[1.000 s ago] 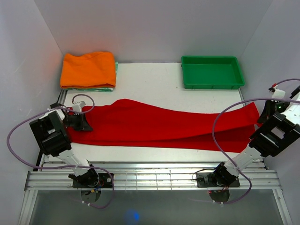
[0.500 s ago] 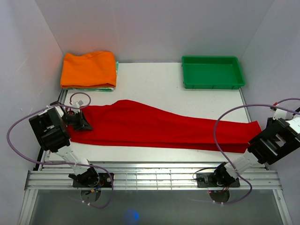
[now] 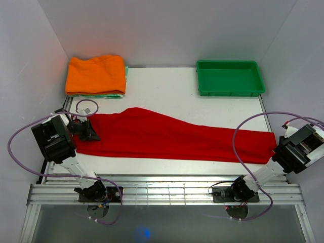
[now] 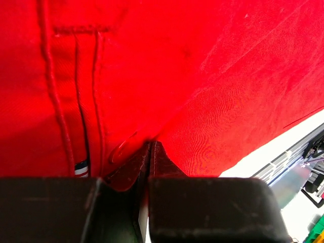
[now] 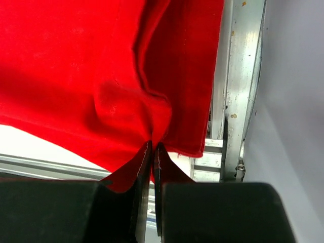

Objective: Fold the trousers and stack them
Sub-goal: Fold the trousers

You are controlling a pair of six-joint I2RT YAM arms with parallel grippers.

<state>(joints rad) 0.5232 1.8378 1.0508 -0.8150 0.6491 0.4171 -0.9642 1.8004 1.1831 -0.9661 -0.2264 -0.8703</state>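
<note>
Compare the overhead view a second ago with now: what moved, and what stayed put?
The right gripper, shut on the narrow end of the red trousers, has lowered and drawn back toward the near edge, laying that end flat on the table. The left gripper stays clamped on the wider end. The orange folded clothes and green tray have not moved.

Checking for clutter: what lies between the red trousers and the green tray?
Only bare white table, as the top external view shows, separates the red trousers from the green tray.
</note>
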